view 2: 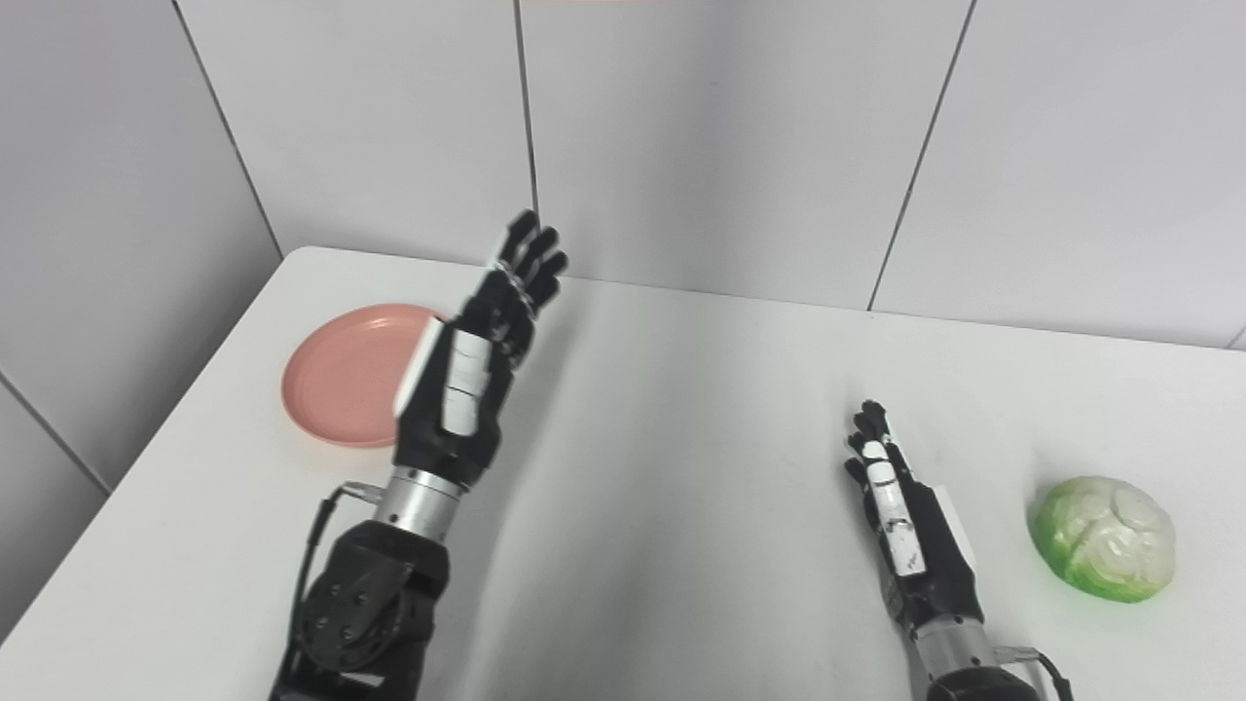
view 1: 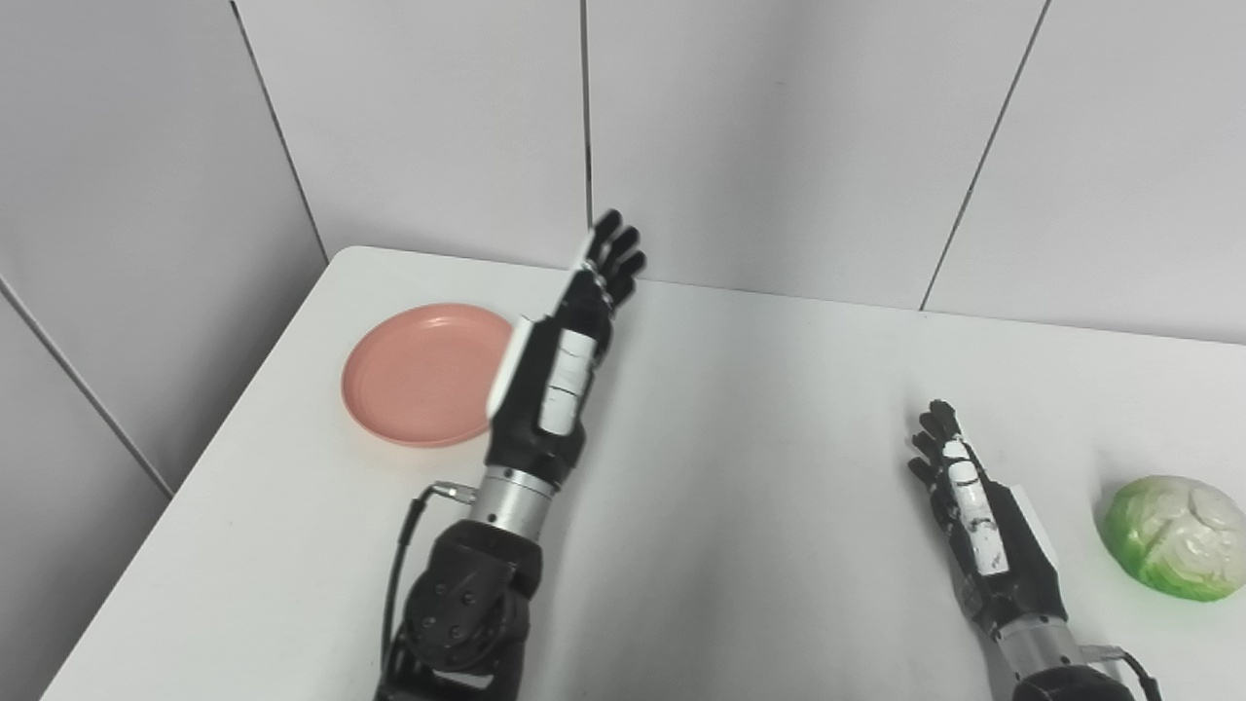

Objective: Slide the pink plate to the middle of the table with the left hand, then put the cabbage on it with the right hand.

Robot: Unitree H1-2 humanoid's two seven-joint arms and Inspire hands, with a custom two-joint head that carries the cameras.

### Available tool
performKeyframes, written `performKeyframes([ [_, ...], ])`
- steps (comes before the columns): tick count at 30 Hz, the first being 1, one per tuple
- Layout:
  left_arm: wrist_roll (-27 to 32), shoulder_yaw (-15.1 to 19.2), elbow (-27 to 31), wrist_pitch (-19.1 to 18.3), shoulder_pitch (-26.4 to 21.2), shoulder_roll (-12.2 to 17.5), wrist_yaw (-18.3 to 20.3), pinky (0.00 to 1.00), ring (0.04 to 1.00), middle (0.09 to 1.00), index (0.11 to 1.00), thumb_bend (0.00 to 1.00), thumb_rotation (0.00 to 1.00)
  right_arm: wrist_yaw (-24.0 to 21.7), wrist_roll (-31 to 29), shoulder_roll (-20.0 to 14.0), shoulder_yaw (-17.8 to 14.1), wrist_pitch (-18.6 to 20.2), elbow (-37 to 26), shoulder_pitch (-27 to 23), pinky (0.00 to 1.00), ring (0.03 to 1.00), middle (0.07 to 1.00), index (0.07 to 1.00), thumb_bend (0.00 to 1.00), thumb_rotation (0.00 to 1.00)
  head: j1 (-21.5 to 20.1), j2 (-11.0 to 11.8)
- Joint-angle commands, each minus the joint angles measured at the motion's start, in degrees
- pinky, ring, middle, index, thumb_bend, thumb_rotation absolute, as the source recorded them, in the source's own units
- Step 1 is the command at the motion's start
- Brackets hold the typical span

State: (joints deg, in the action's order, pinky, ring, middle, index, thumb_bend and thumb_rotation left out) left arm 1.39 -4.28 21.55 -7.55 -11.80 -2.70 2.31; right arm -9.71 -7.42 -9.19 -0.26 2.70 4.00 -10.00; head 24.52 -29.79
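The pink plate [view 1: 419, 375] lies flat near the table's left side, toward the back. My left hand [view 1: 569, 346] is raised above the table just right of the plate, fingers stretched out and open, its edge covering a bit of the plate's right rim. A green and white cabbage [view 1: 1176, 535] rests at the right side of the table. To the left of the cabbage, my right hand [view 1: 973, 511] sits low by the table with fingers extended, open and holding nothing, a clear gap away from it.
The white table [view 1: 759, 438] stands in a corner of grey panelled walls [view 1: 779, 136]. Its left edge runs diagonally close to the plate. A broad bare stretch of tabletop lies between the two hands.
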Motion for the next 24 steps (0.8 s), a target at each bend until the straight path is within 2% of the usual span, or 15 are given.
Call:
performKeyframes([
  [1, 0.4, 1.09, 2.66, 0.03, -1.95, 0.84, -0.05, 1.0, 0.976, 0.992, 0.993, 0.87, 1.0, -0.49, 0.05, -0.75, -0.26, 0.24, 0.51, -0.14, 1.0, 1.0, 1.0, 1.0, 0.09, 1.0, 0.05, -0.02],
  [7, -1.19, 5.13, 1.05, 5.4, -2.94, 2.44, -2.19, 0.97, 0.944, 0.965, 0.966, 0.87, 1.0, -0.57, 0.63, -1.04, -0.32, -1.05, 1.4, -0.42, 1.0, 1.0, 1.0, 1.0, 0.08, 1.0, 0.42, 0.1],
  [10, 0.68, 7.64, 1.14, 5.46, -3.29, 3.46, -2.61, 0.99, 0.971, 0.985, 0.989, 0.87, 1.0, -0.31, 0.78, -0.97, -0.41, -1.08, 1.51, -0.43, 1.0, 1.0, 1.0, 1.0, 0.08, 1.0, 0.6, 0.09],
  [14, 2.01, 10.54, 2.17, 4.49, -3.78, 5.33, -2.72, 1.0, 0.993, 0.999, 1.0, 0.87, 1.0, -0.64, 0.12, -1.08, -0.57, 0.9, 0.89, -0.51, 1.0, 1.0, 1.0, 1.0, 0.09, 1.0, 0.87, 0.1],
  [20, 2.32, 13.99, 2.66, 4.87, -4.13, 5.81, -5.1, 0.99, 0.971, 0.976, 0.984, 0.86, 1.0, -1.42, 0.1, -1.67, -0.56, -0.49, 1.69, -0.54, 1.0, 1.0, 1.0, 1.0, 0.1, 1.0, 1.28, 0.26],
  [24, 2.79, 16.72, 0.36, 7.53, -4.14, 7.33, -6.0, 0.97, 0.973, 0.983, 0.984, 0.84, 1.0, -1.0, 0.44, -1.46, -0.6, -0.85, 1.67, -0.53, 1.0, 1.0, 1.0, 1.0, 0.1, 1.0, 1.63, 0.58],
])
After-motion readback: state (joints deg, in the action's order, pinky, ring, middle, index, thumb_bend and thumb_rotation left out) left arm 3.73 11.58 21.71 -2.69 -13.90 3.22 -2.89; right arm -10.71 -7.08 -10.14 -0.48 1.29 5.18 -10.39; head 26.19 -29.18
